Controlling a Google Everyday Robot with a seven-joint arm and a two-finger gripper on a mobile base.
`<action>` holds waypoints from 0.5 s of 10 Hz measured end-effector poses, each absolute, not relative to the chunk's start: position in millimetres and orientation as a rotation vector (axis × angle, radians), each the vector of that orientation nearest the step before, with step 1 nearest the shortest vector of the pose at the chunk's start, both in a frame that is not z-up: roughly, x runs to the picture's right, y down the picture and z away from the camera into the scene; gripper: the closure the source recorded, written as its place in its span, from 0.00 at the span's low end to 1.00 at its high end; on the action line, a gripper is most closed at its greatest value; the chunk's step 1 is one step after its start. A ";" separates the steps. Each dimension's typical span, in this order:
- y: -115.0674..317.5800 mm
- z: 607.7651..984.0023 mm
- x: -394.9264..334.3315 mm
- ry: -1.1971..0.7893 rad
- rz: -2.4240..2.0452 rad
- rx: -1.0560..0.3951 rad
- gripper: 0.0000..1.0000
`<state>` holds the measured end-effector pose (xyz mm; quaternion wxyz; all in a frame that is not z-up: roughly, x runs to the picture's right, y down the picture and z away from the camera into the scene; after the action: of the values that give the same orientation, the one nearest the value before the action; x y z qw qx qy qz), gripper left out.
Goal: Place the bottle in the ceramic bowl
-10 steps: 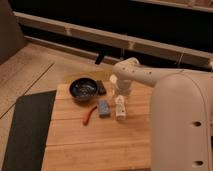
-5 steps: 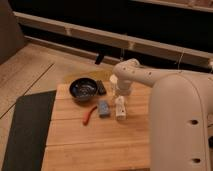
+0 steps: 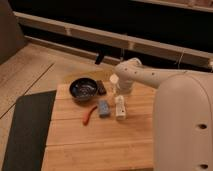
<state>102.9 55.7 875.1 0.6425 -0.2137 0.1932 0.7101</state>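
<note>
Wooden table ahead: my gripper hangs spread and empty; the bottle lies flat just nearer me than the fingers, long axis pointing toward me, bowl off to their left.

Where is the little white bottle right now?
In the camera view, the bottle sits on the wooden table, just right of the blue block, near the table's middle; the gripper hangs just beyond its far end.
</note>
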 end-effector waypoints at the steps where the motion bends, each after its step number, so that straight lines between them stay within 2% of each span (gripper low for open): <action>1: 58.0 876.3 103.8 0.435 1.618 -0.490 0.35; 5: 61.6 895.1 103.5 0.407 1.597 -0.510 0.35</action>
<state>103.5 61.6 895.1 0.6507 -0.2244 0.1793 0.7029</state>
